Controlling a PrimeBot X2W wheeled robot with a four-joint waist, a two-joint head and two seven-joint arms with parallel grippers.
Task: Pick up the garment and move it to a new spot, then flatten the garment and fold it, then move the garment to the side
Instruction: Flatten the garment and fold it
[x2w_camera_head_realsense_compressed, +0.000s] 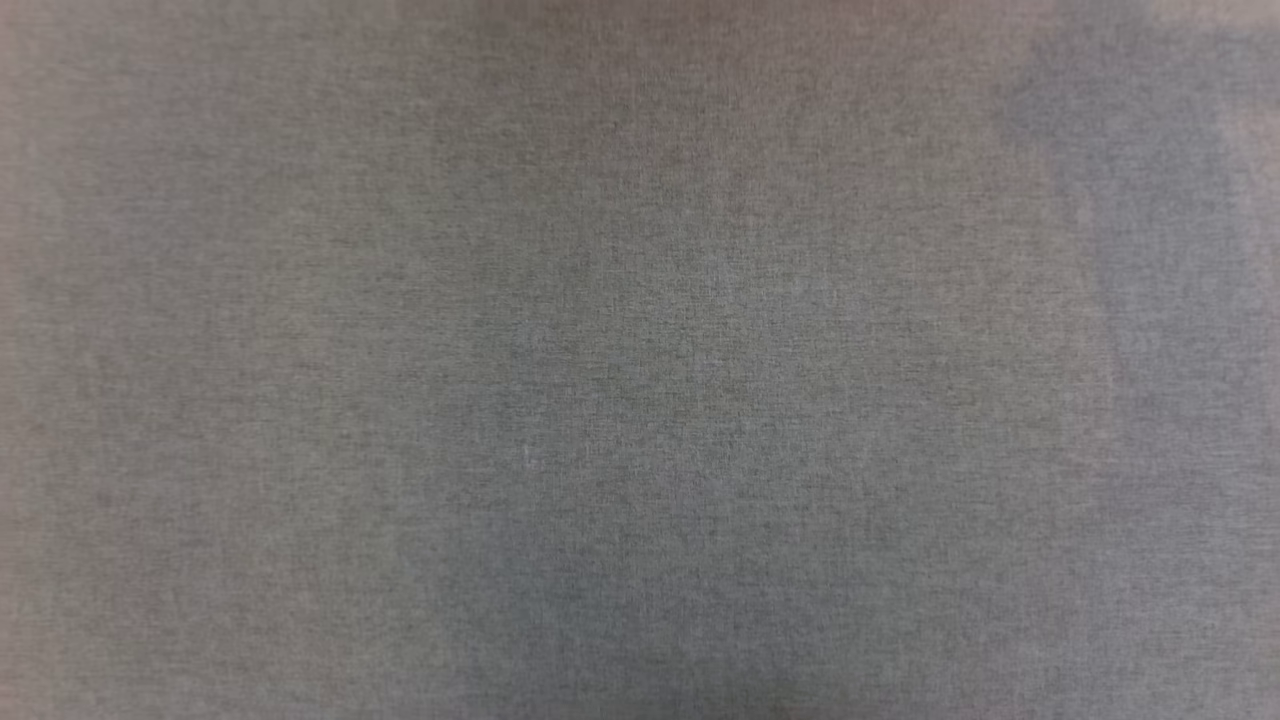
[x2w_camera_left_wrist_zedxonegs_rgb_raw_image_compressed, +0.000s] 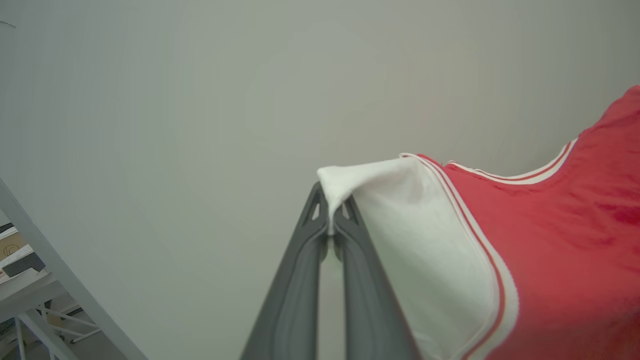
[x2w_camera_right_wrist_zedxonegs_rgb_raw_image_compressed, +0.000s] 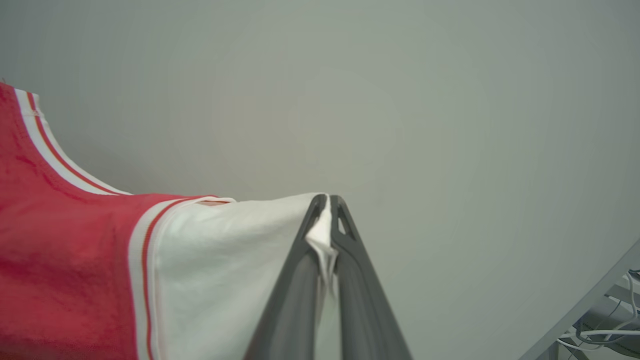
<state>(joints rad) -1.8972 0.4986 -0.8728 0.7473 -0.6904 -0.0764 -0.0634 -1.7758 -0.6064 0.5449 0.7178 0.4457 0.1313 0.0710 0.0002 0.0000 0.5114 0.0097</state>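
Red garment (x2w_camera_left_wrist_zedxonegs_rgb_raw_image_compressed: 550, 240) in left end effector (x2w_camera_left_wrist_zedxonegs_rgb_raw_image_compressed: 332, 202), right end effector (x2w_camera_right_wrist_zedxonegs_rgb_raw_image_compressed: 327, 202)

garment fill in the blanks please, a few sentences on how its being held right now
1. The jaws of the left gripper are shut on a ____ sleeve of the garment.
2. The right gripper is shut on the other sleeve, so ____ grippers hold the garment.
3. The body of the garment is ____ in colour.
Missing words: white; two; red.
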